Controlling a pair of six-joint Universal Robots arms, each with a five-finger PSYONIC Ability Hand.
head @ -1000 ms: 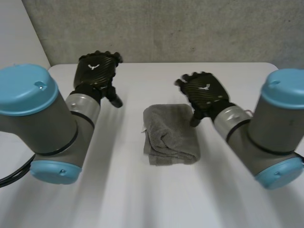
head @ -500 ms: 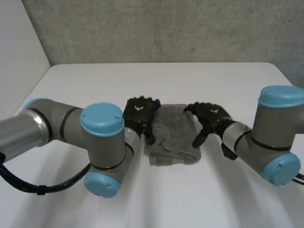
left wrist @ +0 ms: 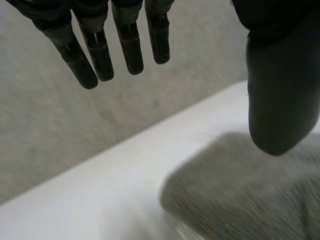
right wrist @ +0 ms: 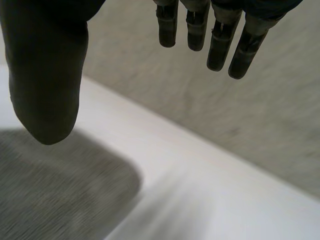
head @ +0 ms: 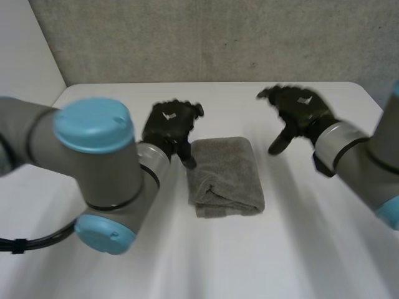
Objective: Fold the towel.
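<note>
Grey towel (head: 225,176) is lying folded in a compact block midway on the white table (head: 299,249). Left hand (head: 169,128) is hovering at its far-left corner and right hand (head: 299,112) is hanging apart off its far-right side, both with fingers straight, gripping nothing. Possibly one more fold is pending, hard to tell; I'm suggesting pinching matching corners and landing them flush, since the near edge is bunching, with a plain grey wall (head: 218,37) backing the table.

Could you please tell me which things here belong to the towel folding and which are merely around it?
Job: grey towel; left hand, open beside it; right hand, open, apart from it.
Other: white table; grey wall behind.
</note>
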